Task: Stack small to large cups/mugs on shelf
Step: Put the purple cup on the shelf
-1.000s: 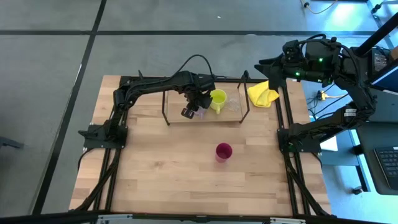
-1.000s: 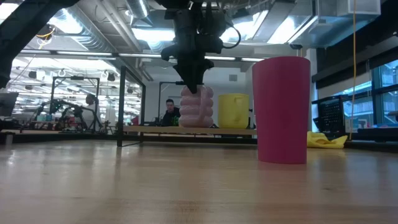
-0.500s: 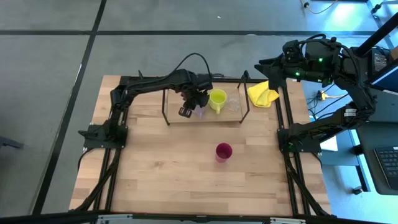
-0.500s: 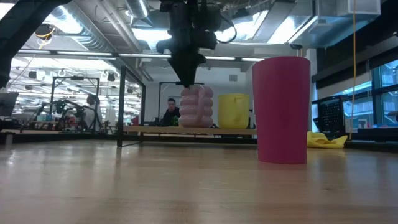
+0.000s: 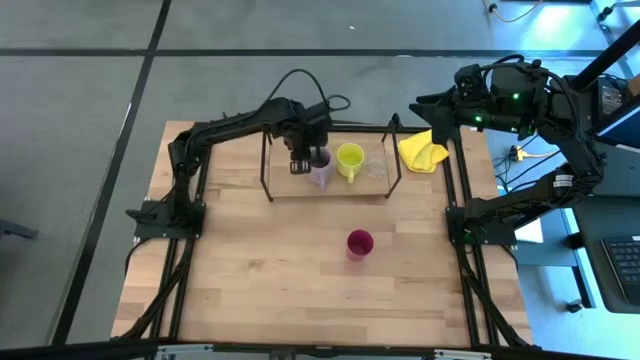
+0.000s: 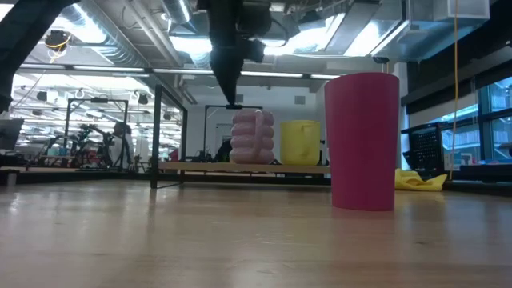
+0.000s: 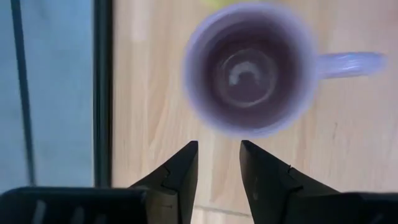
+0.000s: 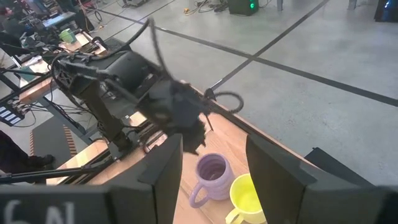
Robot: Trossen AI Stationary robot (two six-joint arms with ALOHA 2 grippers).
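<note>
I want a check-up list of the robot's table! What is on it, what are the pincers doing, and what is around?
Surface: wooden table, bare in front.
Job's things: lilac mug, yellow-green mug and small clear glass stand on the shelf; dark red cup stands alone mid-table.
Clutter: yellow cloth beside the shelf.
Pincers: left pincer above the shelf beside the lilac mug, slightly open, holding nothing; right pincer raised off the table's far right corner, open, empty.
Cables: black cable loops over the left arm.
Surroundings: grey floor, keyboard at right.
</note>
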